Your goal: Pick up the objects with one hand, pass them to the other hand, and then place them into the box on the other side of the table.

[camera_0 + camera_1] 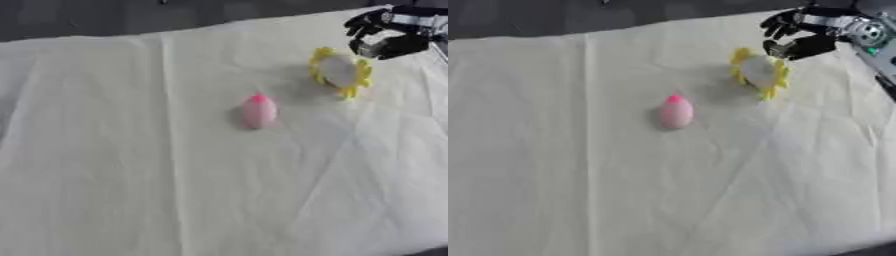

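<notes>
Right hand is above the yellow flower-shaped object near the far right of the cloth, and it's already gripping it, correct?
Not gripping. The right hand hangs just beyond the yellow flower-shaped object, fingers curled, holding nothing; the right eye view shows it lying on the cloth.

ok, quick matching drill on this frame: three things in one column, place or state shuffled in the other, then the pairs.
Column 1
1. pale pink egg-shaped object with a bright pink tip
2. yellow flower-shaped object with a pale centre
3. black right hand

Column 2
A. upper right corner, just above the flower, fingers curled, holding nothing
B. lying alone near the middle of the cream cloth
C. on the cloth to the right of and beyond the pink one

Pairs: 1-B, 2-C, 3-A
</notes>
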Robot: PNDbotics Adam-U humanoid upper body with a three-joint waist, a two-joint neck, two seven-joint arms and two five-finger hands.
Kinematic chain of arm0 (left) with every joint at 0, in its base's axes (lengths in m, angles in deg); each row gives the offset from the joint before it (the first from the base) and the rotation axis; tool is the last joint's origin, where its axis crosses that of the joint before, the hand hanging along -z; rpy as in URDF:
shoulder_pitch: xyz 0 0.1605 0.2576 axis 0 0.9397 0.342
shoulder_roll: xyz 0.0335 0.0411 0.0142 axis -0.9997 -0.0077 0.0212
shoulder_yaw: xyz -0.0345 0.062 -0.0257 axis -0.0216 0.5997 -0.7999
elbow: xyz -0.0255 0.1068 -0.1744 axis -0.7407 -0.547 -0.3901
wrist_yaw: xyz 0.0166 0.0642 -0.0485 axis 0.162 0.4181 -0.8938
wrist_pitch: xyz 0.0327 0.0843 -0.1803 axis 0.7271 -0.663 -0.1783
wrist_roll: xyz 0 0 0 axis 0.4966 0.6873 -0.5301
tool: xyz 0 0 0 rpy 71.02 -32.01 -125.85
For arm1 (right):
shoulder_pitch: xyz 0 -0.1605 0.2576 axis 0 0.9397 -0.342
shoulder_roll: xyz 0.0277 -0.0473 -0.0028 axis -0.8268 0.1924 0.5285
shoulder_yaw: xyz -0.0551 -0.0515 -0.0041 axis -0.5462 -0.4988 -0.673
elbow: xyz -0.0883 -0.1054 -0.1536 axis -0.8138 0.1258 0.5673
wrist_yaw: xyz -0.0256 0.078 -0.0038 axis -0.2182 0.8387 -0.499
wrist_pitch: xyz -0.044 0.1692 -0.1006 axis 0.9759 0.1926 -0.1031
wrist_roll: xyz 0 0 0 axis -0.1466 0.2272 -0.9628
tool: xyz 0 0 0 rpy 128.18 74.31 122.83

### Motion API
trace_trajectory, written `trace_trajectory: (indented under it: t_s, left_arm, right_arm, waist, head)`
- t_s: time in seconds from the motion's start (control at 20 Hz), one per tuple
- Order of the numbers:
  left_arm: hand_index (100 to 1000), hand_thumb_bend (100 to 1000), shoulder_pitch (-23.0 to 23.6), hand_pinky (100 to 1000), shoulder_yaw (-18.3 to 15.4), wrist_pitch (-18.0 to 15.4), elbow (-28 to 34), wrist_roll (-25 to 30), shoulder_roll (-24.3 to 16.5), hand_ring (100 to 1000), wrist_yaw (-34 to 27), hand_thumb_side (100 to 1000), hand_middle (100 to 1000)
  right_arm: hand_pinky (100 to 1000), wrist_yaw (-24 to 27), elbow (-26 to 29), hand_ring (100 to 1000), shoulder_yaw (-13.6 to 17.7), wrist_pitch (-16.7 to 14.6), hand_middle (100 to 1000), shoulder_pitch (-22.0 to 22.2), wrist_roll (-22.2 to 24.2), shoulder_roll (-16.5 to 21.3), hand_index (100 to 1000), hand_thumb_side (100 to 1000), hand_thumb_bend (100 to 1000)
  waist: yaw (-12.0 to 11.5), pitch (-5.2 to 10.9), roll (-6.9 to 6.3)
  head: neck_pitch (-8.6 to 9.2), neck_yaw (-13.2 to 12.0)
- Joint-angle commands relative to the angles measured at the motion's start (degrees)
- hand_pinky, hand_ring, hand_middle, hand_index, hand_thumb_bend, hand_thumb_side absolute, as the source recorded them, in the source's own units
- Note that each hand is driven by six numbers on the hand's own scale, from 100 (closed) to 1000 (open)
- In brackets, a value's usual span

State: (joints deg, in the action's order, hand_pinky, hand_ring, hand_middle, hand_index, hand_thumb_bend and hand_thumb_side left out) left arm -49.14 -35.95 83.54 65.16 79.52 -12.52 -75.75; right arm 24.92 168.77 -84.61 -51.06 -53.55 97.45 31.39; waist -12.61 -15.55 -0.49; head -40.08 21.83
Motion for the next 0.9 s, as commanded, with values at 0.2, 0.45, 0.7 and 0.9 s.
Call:
trace_trajectory:
  t_s: [0.2,0.45,0.7,0.9]
  left_arm:
    - [744,100,-1.4,809,-0.8,0.2,0.6,0.0,-2.5,717,0.0,422,647]
    - [743,100,-1.5,810,-0.8,0.2,0.6,0.0,-2.5,716,0.2,421,646]
    - [740,100,-1.4,810,-0.7,0.2,0.5,0.0,-2.5,718,0.2,422,644]
    - [739,100,-1.4,810,-0.8,0.2,0.5,-0.1,-2.6,718,0.2,420,643]
  right_arm:
    - [925,-2.6,0.0,862,0.2,-0.2,828,-0.1,0.4,0.8,942,699,100]
    - [925,-3.1,-0.2,864,0.1,-0.1,831,0.2,1.3,0.6,945,773,100]
    - [927,-4.4,-0.6,869,0.2,0.4,836,0.6,0.8,0.4,952,823,100]
    - [928,-6.5,-0.9,873,0.2,1.1,839,1.0,-0.1,0.3,956,832,100]
  waist:
    - [0.0,-0.17,0.74]
    - [0.0,-0.24,0.88]
    - [-0.1,-0.37,0.99]
    - [-0.1,-0.54,0.99]
  head:
    - [0.65,-0.1]
    - [0.46,-0.4]
    - [0.48,-0.5]
    - [0.68,-0.5]
